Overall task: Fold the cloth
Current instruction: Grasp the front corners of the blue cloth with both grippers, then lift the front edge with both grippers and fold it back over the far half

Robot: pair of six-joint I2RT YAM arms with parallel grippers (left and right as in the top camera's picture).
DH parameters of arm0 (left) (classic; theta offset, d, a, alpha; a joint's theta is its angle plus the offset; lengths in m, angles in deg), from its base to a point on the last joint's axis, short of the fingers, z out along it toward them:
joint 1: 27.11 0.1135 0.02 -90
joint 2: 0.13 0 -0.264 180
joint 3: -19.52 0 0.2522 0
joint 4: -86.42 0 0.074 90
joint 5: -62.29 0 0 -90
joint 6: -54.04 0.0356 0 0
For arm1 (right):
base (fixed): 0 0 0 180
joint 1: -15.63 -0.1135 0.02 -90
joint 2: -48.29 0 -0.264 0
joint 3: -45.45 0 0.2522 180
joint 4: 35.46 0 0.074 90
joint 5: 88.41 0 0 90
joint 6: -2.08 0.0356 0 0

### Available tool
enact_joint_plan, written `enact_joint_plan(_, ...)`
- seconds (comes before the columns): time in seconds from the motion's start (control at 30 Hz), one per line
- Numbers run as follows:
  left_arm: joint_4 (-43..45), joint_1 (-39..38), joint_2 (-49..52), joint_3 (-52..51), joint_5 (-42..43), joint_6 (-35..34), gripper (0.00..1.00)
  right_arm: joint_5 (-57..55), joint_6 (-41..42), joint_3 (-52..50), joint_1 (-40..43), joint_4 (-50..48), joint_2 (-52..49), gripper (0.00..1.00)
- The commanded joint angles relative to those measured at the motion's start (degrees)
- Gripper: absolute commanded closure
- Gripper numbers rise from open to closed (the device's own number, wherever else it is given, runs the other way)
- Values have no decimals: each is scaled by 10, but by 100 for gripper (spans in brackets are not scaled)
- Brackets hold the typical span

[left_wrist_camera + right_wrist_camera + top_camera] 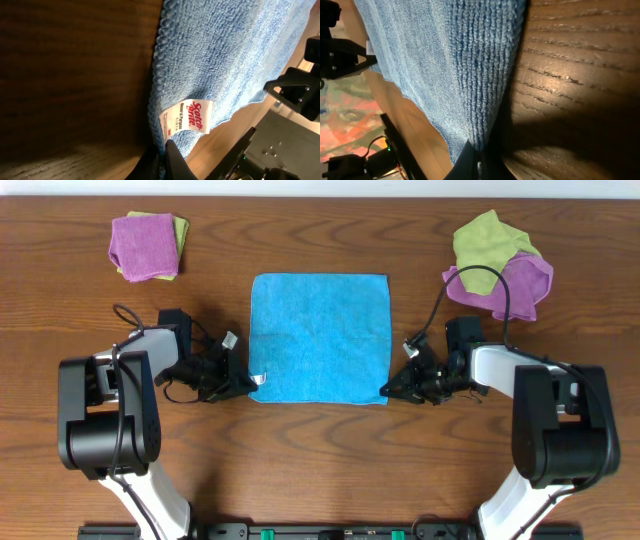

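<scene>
The sky-blue cloth point(320, 337) lies flat and square in the middle of the table. Its white tag point(186, 116) is at the near left corner. My left gripper point(245, 385) is shut on that near left corner; in the left wrist view the fingers point(164, 161) pinch the cloth's hem point(156, 75). My right gripper point(388, 390) is shut on the near right corner; in the right wrist view the fingers point(479, 162) clamp the cloth point(450, 60) at its edge.
A purple cloth on a yellow-green one point(146, 245) lies at the far left. A crumpled yellow-green cloth point(487, 240) and a purple cloth point(515, 285) lie at the far right, close behind my right arm.
</scene>
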Motion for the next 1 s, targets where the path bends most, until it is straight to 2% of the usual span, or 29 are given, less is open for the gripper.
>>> enact_joint_plan(0.0,-1,0,7,-2,21,-3,94,-106,1,-19,-6,9,-26,98)
enact_joint_plan(0.23,1,0,-1,22,75,-5,94,-101,5,0,-6,27,69,98)
enact_joint_plan(0.4,16,-15,-36,82,53,-6,94,-103,26,13,-6,19,129,99)
enact_joint_plan(0.63,54,-45,-40,127,-28,-44,94,-104,63,46,-30,-46,129,98)
enact_joint_plan(0.73,98,-45,-40,127,-47,-63,94,-151,82,73,-50,-81,122,98)
enact_joint_plan(0.97,208,-45,-39,127,-92,-106,94,-183,87,169,-50,-83,48,99)
